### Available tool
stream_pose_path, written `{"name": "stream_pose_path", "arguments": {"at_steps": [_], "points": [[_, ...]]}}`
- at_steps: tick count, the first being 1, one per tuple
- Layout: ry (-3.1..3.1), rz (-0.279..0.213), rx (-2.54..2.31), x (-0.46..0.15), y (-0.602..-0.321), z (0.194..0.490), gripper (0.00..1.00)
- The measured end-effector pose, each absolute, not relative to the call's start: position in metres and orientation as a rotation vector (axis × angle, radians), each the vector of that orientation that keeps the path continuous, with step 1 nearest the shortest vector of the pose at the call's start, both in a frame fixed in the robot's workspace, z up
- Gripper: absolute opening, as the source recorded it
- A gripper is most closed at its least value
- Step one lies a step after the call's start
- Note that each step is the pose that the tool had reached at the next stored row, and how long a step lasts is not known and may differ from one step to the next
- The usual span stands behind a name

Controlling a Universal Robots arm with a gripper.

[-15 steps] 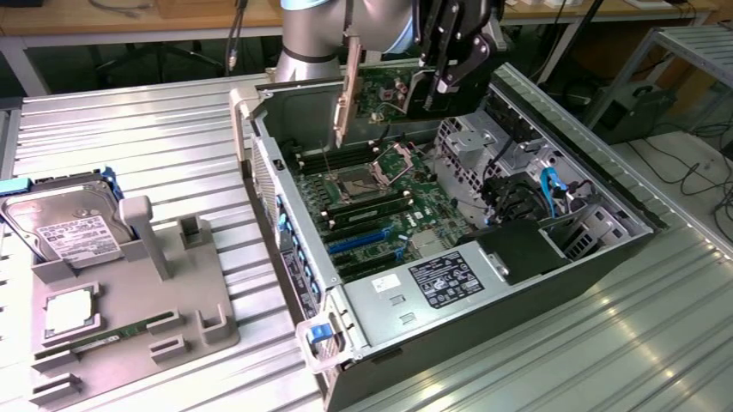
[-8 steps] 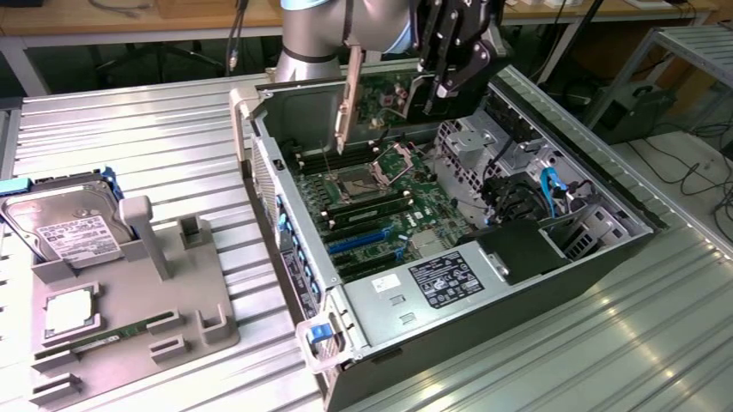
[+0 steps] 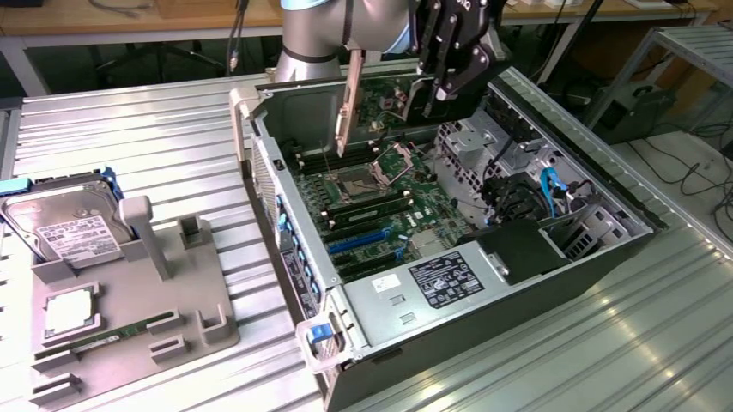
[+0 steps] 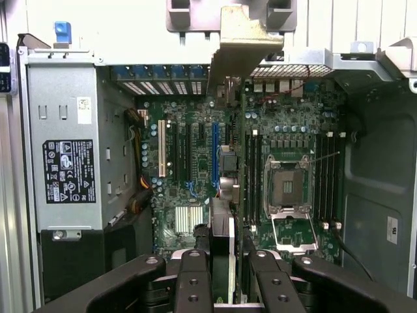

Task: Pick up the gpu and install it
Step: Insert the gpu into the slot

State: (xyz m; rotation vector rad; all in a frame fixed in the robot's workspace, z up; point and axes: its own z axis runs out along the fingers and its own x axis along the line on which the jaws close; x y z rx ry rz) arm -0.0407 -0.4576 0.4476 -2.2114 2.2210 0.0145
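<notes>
**rigwatcher:** Closest to the lens in the wrist view is the black gripper [image 4: 221, 277]. It's closed partway and clamped on the gpu [image 4: 223, 238], a thin card with a green circuit board and a pale metal bracket [image 4: 244, 42] at the far end, seen edge-on from there.

**pcb_fan:** So where's the card sitting, in the machine yet?

**rigwatcher:** Nope, it's up in the air. In the exterior view the grey arm [image 3: 332, 26] comes in from the far side. Its wrist is turned down, so the gripper [image 3: 441, 99] points into the open black-and-silver computer case [image 3: 287, 197], which lies on its side on the ribbed metal tabletop [image 3: 149, 146]. The gpu [image 3: 387, 96] hangs on edge over the green motherboard [image 3: 390, 206]. Its bracket [image 3: 347, 107] is vertical, towards the exterior view's left.

**pcb_fan:** Lined up with a slot?

**rigwatcher:** It runs roughly parallel to the blue and black expansion slots [image 4: 215, 153], just beside them in the wrist view. Can't tell which one it's over.
</notes>
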Motion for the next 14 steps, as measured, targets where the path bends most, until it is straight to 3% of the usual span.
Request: {"name": "stream_pose_path", "arguments": {"at_steps": [14], "points": [[2.216, 0.015, -2.216, -0.0407, -0.4576, 0.4423, 0.27]]}}
